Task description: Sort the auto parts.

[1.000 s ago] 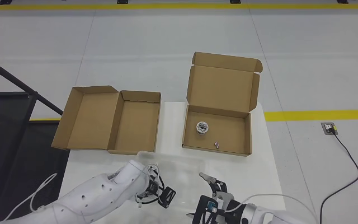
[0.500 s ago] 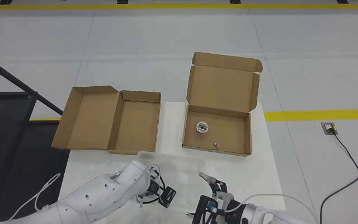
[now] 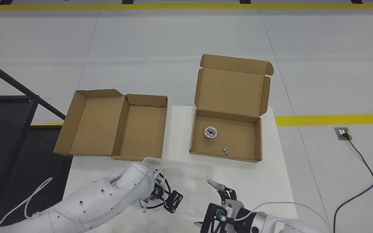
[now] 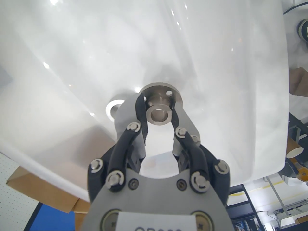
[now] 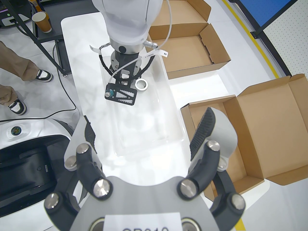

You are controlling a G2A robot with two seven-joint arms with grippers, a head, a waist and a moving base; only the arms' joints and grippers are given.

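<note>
The white worktop (image 3: 274,175) carries a clear plastic bin (image 3: 185,165) at its near edge. Down in that bin the left gripper (image 4: 158,102) is clamped on a flanged metal bushing (image 4: 158,122), a short steel sleeve on a drilled round flange. A plain metal ring (image 4: 111,108) lies just beside it. The right gripper (image 5: 148,121) hangs spread wide by the bin's other end. Farther back sit two open cardboard boxes. The left box (image 3: 143,125) is one, and the right box (image 3: 242,137) holds a round part (image 3: 211,133) and a small part (image 3: 225,150). Beyond is grey floor (image 3: 145,52) crossed by a yellow line (image 3: 326,120).
</note>
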